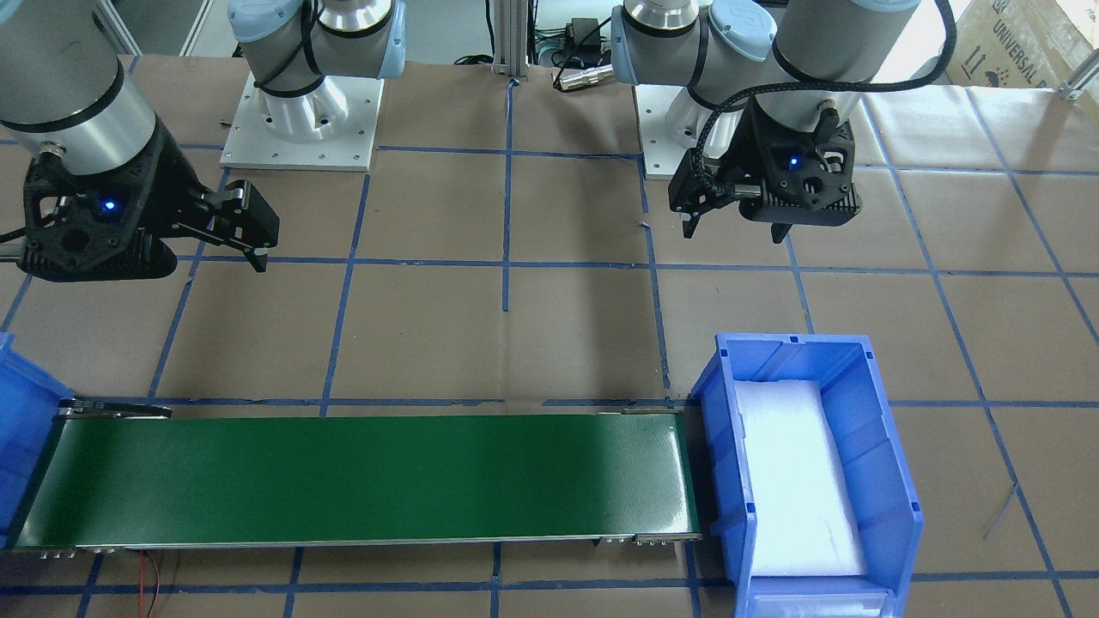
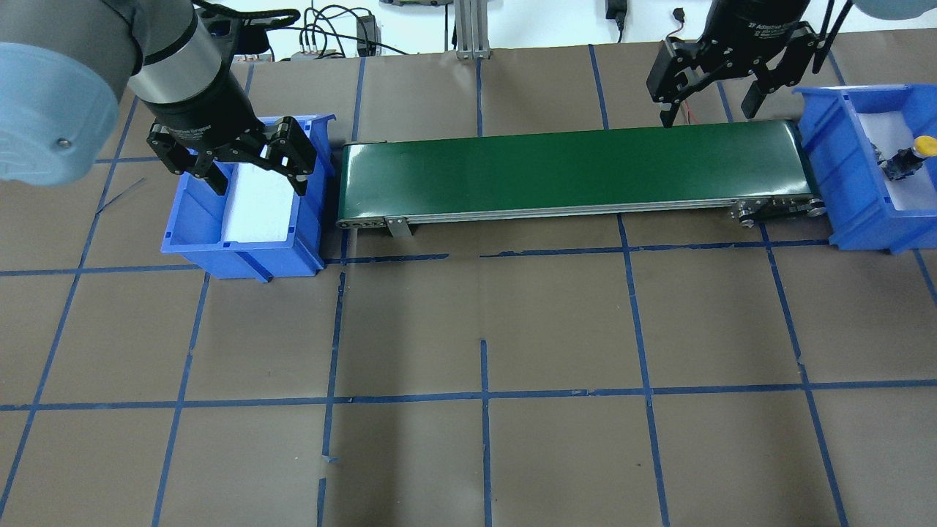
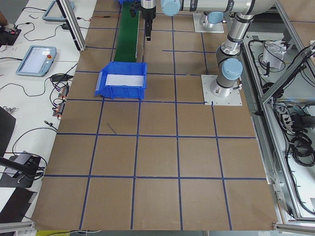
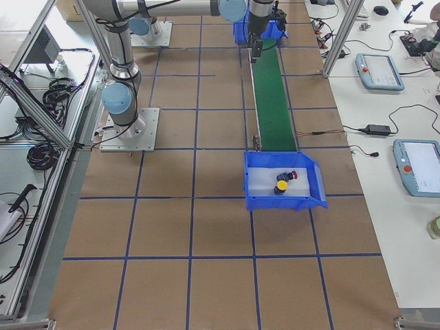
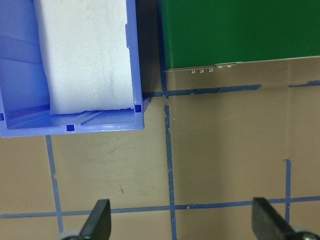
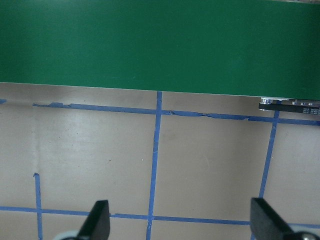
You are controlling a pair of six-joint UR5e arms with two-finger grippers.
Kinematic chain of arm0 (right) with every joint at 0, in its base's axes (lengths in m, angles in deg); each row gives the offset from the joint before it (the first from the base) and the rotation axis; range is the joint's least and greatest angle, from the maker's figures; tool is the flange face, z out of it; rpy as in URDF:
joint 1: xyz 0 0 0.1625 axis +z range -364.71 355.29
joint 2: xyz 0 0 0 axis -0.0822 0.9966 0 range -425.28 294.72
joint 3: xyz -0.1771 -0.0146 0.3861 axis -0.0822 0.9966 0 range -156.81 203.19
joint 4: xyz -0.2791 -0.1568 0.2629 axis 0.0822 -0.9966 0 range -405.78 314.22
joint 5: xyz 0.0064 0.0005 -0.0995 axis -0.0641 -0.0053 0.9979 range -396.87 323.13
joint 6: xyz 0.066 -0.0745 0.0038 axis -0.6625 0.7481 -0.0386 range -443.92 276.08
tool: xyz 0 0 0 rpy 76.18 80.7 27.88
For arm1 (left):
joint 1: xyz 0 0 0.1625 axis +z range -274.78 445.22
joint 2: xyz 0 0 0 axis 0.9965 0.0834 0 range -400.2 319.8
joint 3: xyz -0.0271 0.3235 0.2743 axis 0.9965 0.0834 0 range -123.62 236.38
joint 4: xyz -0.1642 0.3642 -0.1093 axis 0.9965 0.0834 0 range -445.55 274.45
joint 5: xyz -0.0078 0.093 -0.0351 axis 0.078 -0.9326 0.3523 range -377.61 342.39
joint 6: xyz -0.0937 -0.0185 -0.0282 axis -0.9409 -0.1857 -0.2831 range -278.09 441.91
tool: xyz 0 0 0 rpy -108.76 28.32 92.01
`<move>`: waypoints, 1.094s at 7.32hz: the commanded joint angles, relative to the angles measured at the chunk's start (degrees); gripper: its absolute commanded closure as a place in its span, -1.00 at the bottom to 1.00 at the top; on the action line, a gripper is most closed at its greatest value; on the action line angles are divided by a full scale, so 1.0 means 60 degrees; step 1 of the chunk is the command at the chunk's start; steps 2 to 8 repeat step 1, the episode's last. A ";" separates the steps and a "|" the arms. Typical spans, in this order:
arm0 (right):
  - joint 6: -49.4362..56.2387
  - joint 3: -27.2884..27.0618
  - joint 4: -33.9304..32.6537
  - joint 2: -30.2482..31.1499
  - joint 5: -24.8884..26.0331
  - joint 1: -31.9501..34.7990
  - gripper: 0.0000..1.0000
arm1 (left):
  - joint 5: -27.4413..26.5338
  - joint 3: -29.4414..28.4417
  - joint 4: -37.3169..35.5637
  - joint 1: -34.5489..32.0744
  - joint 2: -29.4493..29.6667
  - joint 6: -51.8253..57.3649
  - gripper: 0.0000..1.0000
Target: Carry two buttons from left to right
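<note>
Status: my left claw (image 2: 258, 184) is spread wide, fingers far apart in its wrist view. It hangs above the brown paper table (image 2: 512, 329), on my side of the left bin (image 2: 241, 258). From overhead it seems to sit over the bin, but the front camera and the wrist camera put it short of the bin's near wall. The left bin is blue and holds a white foam pad (image 2: 258, 208).

My right claw (image 2: 707, 114) is wide too. It hangs over the table on my side of the green belt (image 2: 571, 165), near the belt's right end. Its wrist view shows the belt edge ahead and blue tape lines (image 2: 483, 395) on the paper below.

The belt runs between the two bins, each bin just beside one end.

Both buttons are in the right bin (image 2: 853, 208), also blue. The yellow button (image 4: 281, 186) and red button (image 4: 293, 176) lie on the bin's white liner, just beside each other; I can't tell if they touch. The red one is a bit closer to the belt end. Overhead, only the yellow cap shows clearly, near the frame edge. Both claws are well apart from the buttons.
</note>
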 commanded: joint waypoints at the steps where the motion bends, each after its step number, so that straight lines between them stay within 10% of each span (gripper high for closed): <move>1: -0.0005 0.0039 0.0039 0.0024 0.0031 -0.0027 -1.00 | 0.0011 -0.0029 0.0000 0.0004 0.0014 -0.0008 -1.00; 8: -0.0005 0.0039 0.0039 0.0024 0.0031 -0.0027 -1.00 | 0.0011 -0.0029 0.0000 0.0004 0.0014 -0.0008 -1.00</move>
